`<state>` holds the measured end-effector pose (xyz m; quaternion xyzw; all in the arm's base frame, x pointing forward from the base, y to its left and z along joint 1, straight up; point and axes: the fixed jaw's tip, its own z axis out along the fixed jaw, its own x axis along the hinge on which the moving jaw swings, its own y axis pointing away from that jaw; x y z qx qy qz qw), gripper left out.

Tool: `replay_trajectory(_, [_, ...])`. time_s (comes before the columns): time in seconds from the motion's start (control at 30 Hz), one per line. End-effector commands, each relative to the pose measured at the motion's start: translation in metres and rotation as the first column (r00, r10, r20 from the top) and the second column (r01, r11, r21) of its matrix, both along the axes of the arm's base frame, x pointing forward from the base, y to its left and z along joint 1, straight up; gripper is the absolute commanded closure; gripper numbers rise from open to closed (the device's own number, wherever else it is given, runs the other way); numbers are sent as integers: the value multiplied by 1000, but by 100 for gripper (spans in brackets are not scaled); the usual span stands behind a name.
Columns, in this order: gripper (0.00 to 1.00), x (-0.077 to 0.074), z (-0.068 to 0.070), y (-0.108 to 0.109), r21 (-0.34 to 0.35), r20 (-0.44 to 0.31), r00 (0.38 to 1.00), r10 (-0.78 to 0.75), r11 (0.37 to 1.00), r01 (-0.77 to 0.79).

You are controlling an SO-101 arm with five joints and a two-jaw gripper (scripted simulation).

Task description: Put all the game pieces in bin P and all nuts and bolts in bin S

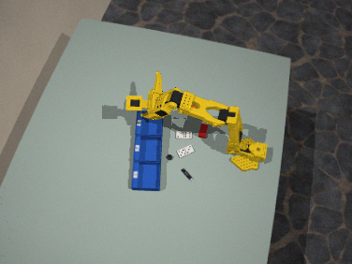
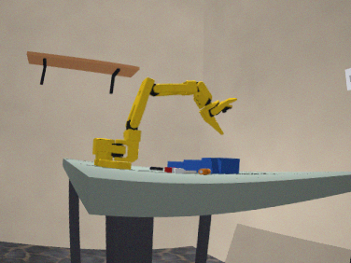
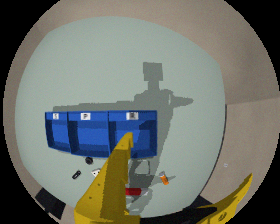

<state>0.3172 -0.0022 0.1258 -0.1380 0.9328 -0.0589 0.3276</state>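
My gripper (image 1: pixel 151 95) (image 2: pixel 229 116) (image 3: pixel 190 154) is open and empty, high above the end bin. A row of three joined blue bins stands on the table. The middle bin (image 1: pixel 148 150) (image 3: pixel 95 132) reads P; I cannot read which end bin is S. A white domino (image 1: pixel 185 151) (image 3: pixel 96 172) lies beside the row. A second domino (image 1: pixel 183 135) lies near it, hidden by a jaw in the wrist view. A small black round piece (image 1: pixel 169 157) (image 3: pixel 89 160) lies close to the bins; whether it is a nut is unclear.
A dark oblong item (image 1: pixel 186 173) (image 3: pixel 76 175) lies beyond the dominoes. A red block (image 1: pixel 203 130) (image 2: pixel 168 170) (image 3: pixel 133 191) lies on the arm's side of them. An orange item (image 2: pixel 204 172) (image 3: pixel 164 178) lies apart, mostly under the arm in the top view.
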Motion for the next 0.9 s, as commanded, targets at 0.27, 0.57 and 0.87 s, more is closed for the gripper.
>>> replay_trajectory(0.27, [0,10,17,2,-13,84,996,22,1000,-20])
replay_trajectory(0.57, [0,10,17,2,-13,84,996,22,1000,-20])
replay_trajectory(0.87, [0,10,20,2,-14,92,995,22,1000,-20])
